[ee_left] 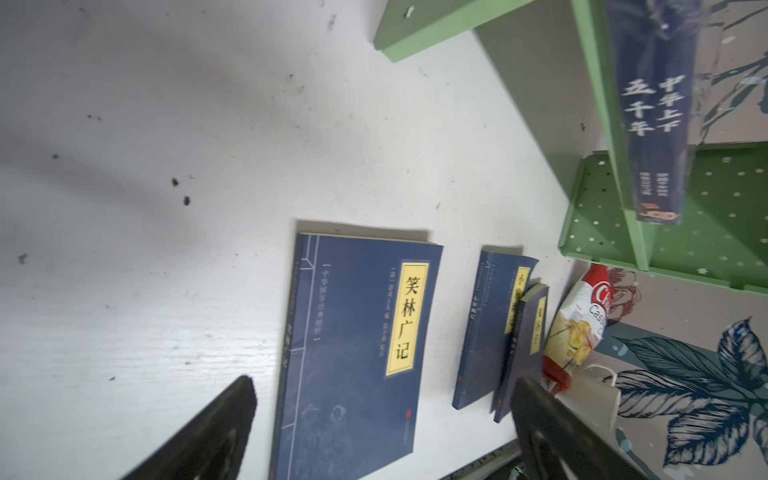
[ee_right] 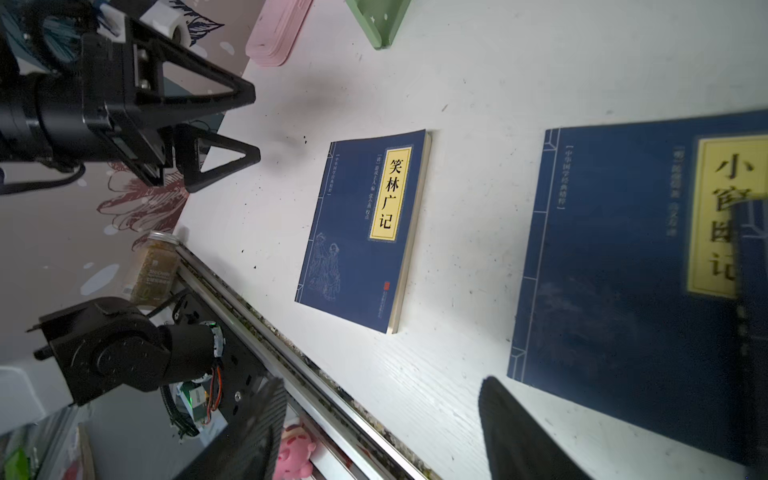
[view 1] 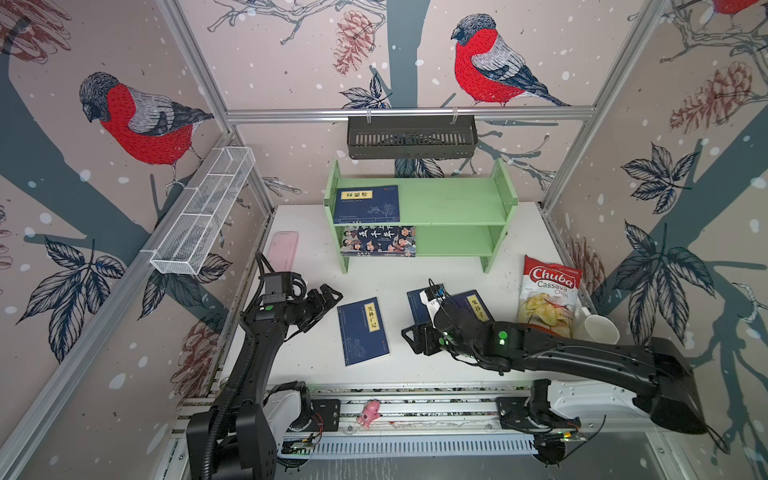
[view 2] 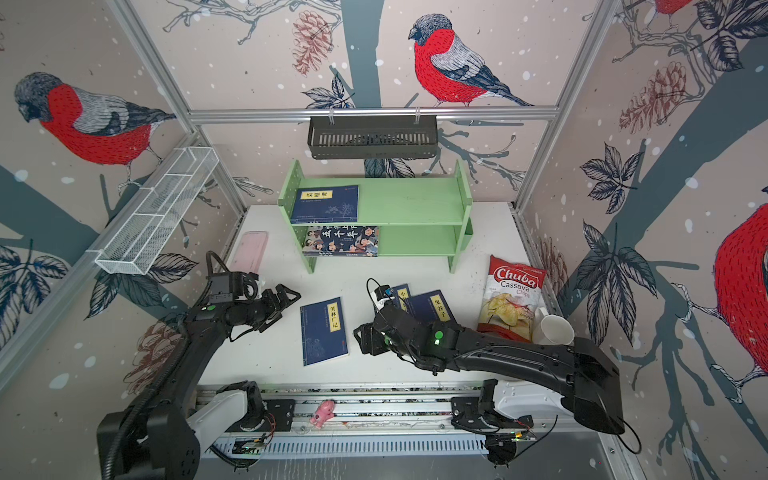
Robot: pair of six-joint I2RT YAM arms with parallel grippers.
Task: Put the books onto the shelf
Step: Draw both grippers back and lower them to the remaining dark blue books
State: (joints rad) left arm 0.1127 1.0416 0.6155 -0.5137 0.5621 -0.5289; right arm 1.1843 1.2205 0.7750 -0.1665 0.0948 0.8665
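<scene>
Both top views: light green two-tier wooden shelf (view 1: 453, 203) carries navy paperback (view 2: 324, 204) upper, cartoon-cover paperback (view 1: 378, 241) lower; three navy books (view 1: 363, 331) flat on white table (view 1: 395, 278).
Left wrist: left gripper (ee_left: 384, 382) spread wide, empty.
Right wrist: right gripper (ee_right: 382, 384) parted, empty.

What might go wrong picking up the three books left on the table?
Two overlapping navy books lie by the right gripper; it might grab both or shove the top one. The chips bag and white cup sit beside them and may get knocked. The lone book lies flat; the open left gripper may slip off its thin edge.
</scene>
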